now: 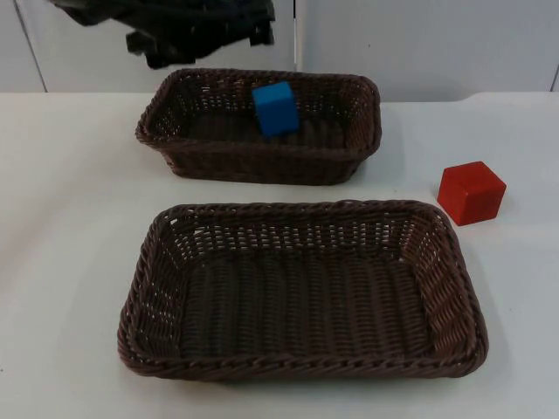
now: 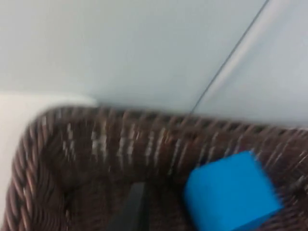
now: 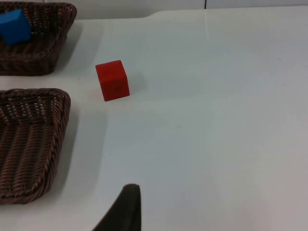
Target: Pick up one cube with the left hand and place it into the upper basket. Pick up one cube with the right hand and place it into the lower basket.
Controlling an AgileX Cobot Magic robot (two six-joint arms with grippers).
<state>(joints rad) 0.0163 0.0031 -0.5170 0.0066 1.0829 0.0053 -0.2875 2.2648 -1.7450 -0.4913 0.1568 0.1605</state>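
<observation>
Blue cube (image 1: 276, 107) already sits in the upper basket (image 1: 175, 148); the left gripper (image 2: 132, 211) hangs above that basket just beside the cube, jaws open. Red cube (image 1: 472, 192) lies on the worktop (image 1: 70, 218) just off the lower basket (image 1: 301, 367), on the right arm's side. The right gripper (image 3: 122, 211) looks onto it from well apart, cube ahead of the jaws toward the baskets; whether its jaws are open can't be told.

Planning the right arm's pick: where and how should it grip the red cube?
Come from above and close the jaws on two opposite side faces of the red cube. It sits flat on the table, clear of the lower basket, with free space around it.
</observation>
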